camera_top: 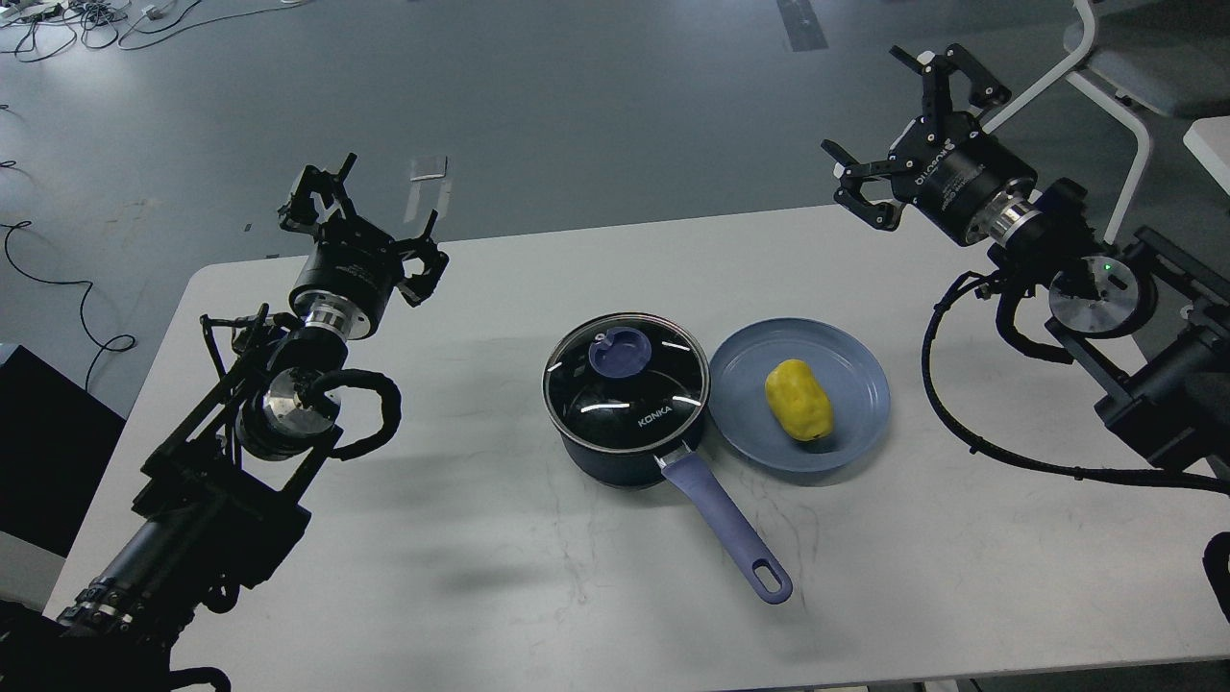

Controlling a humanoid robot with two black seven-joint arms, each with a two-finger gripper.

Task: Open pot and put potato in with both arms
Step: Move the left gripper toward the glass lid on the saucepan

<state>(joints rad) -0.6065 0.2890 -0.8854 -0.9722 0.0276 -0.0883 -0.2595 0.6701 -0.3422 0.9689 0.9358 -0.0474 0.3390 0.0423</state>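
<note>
Lavender pot (626,404) handle points toward the viewer's right; both tools, left (363,216) and right (908,120), gape empty.

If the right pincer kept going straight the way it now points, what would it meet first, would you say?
Probably nothing: the right pincer, open, aims up and away past the table's far edge, not toward the pot or potato. Depth is uncertain.

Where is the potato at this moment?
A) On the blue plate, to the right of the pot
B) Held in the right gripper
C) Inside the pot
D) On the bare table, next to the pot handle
A: the potato lies on the blue plate, beside the pot, whose lid is still on; both grippers are open and away from it.
</note>
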